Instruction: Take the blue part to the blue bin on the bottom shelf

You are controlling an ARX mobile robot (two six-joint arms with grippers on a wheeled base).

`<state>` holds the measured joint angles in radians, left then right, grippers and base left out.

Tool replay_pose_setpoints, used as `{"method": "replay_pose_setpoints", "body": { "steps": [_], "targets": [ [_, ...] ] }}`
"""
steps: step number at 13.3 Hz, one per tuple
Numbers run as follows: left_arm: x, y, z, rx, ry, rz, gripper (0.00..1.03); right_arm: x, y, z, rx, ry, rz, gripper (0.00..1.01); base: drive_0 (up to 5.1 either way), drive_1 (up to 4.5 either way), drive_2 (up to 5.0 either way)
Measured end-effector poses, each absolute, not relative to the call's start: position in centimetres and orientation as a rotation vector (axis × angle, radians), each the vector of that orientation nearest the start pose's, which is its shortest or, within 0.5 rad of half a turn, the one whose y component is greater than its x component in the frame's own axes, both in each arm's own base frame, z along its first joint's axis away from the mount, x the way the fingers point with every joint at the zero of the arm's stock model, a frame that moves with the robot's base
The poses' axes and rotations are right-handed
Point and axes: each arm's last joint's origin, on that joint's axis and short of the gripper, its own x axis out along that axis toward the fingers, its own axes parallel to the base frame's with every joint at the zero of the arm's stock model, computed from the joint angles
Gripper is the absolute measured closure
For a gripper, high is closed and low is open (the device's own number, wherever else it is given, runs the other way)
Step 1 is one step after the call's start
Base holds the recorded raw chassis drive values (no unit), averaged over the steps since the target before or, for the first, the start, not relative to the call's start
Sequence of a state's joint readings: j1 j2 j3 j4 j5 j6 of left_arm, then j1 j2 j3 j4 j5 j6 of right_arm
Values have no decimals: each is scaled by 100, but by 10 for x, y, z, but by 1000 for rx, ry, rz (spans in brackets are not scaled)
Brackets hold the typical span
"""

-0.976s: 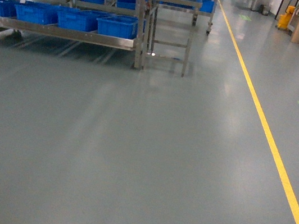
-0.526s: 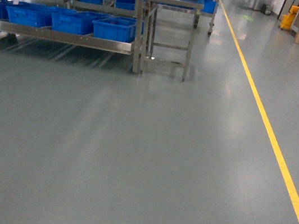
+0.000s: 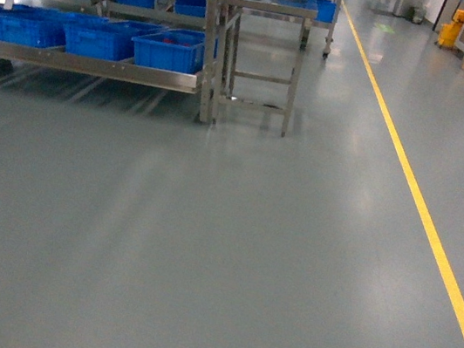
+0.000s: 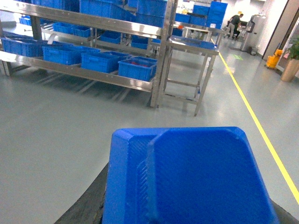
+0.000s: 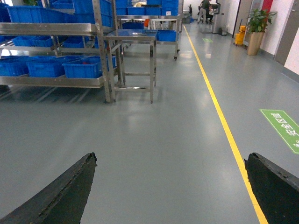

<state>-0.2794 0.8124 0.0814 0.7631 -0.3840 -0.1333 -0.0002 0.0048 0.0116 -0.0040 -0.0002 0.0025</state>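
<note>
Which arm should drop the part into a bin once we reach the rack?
Left. Its pincer already carries the blue part, while the right pincer is open and empty. The blue bins on the bottom shelf also lie toward the left in the head view.

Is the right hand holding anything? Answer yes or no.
No. The right hand is wide open, with only bare grey floor between its two black fingers.

A row of blue bins (image 3: 95, 36) sits side by side on the bottom shelf (image 3: 86, 64) of the steel rack. Just right of the rack's end post stands a small steel table (image 3: 268, 3) on the grey floor (image 3: 204, 240).
</note>
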Motion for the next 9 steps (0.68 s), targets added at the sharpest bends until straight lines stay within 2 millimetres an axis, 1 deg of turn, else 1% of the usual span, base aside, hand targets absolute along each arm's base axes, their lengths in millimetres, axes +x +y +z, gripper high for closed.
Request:
{"method": "replay_pose_setpoints", "body": {
  "steps": [9],
  "targets": [
    [152,-32,179,-145,-37,104,60,97,0,167,2,-1,0,3,-7,425,-439]
  ]
}}
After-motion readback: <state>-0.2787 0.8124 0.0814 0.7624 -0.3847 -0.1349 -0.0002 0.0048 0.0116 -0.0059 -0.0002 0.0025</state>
